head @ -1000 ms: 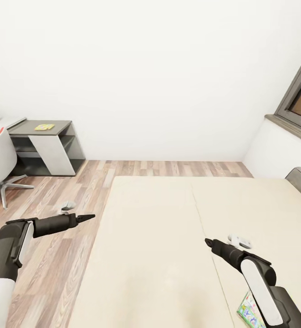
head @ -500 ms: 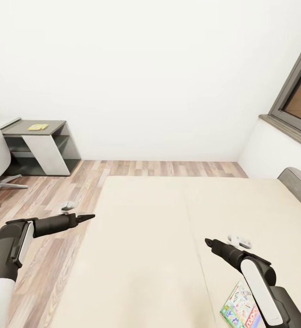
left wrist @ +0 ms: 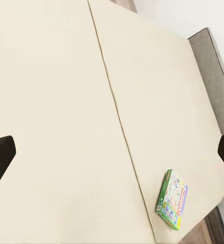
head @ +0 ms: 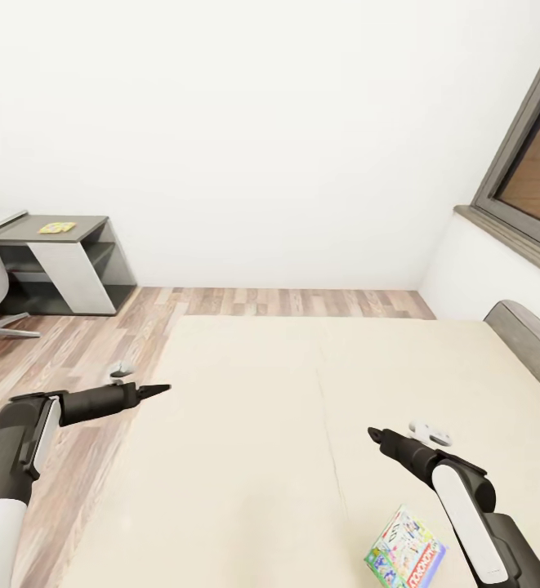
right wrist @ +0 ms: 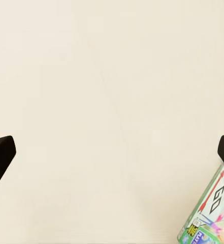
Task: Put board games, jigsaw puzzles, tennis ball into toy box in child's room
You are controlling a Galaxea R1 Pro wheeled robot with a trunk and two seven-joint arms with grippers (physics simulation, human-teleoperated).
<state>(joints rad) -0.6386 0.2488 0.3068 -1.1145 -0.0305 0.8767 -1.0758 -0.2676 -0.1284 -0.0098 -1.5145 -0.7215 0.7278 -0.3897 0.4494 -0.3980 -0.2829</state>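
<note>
The big bed point(head: 261, 425) is the main thing here. It has two cream mattresses side by side, with a thin line between them. A grey headboard point(head: 527, 331) stands at the bed's right end.

One board game point(head: 404, 549) lies flat on the bed, near its front edge, on the mattress next to the headboard. It is a thin box with a white, green and yellow lid. In the head view its long side runs on a slant, from low on the left to higher on the right. In the left wrist view the board game point(left wrist: 172, 200) sits close to the bed's corner, and its long side slants the other way from the line between the mattresses.

The left pincer point(head: 157, 389) hangs over the bed. It holds nothing. In the head view its tips look pressed together, but in the left wrist view its dark fingers point(left wrist: 0, 157) sit at both edges, so I cannot tell.

The right pincer point(head: 373, 434) hangs over the bed, above the board game and not touching it. It holds nothing. I cannot tell if it is spread or pressed together either.

Far behind the bed, on its left side, a desk point(head: 82, 237) stands by the white wall point(head: 261, 122). A small yellow flat thing point(head: 56, 228) lies on the desk's dark top. It is too small to tell what it is.
</note>
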